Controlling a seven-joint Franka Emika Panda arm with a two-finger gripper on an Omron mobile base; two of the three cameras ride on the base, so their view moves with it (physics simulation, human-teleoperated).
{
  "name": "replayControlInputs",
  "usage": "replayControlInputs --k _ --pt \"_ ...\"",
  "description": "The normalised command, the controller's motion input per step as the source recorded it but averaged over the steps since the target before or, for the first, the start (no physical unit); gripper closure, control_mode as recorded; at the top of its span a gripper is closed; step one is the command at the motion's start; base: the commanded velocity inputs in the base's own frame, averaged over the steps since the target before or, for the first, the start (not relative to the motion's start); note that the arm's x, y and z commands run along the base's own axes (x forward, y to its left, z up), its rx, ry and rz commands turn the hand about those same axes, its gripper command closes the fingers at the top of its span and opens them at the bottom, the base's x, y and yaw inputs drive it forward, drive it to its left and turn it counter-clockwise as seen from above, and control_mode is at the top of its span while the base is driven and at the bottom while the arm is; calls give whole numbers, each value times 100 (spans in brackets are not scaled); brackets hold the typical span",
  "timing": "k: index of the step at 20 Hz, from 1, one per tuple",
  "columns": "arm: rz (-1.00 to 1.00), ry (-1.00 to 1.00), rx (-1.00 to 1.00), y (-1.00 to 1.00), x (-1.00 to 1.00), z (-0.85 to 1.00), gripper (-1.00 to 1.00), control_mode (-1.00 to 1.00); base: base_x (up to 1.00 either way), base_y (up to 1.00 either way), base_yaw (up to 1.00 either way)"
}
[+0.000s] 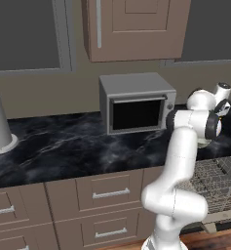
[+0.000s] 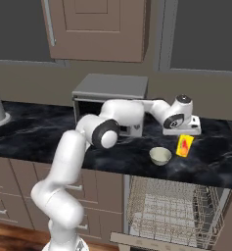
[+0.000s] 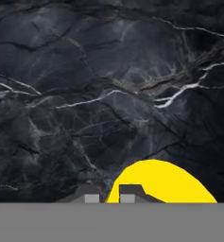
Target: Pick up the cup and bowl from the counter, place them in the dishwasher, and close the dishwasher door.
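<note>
Step in hand: cup pickup. End effector clenched on cup, cup hanging just over surface. Bowl at cup's 8 o'clock (untouched). Next: lift clear, carry down into dishwasher rack.

Setting: rendered domestic kitchen. Long black marble-look counter with pale veining along back wall. Taupe-brown drawers with silver bar handles beneath. Matching wall cabinet above, dark window panes on either side. Grey box microwave with black window on counter. Under-counter dishwasher open, wire rack visible. Small cream bowl and yellow cup on counter. Wood floor at lower edge.
</note>
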Motion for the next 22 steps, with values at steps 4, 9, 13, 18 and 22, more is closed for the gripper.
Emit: replayControlInputs --k 4,9,13,18,22 --pt "0 -19 -17 35 -76 0 100 -100 0 0 0" --pt "0 -20 -21 26 -70 0 100 -100 0 0 0" --pt "-2 -21 4 0 -63 8 100 -100 0 0 0" --pt "-11 -23 9 0 -66 31 100 -100 0 0 0" --pt "-13 -22 12 -1 -59 30 100 -100 0 0 0"
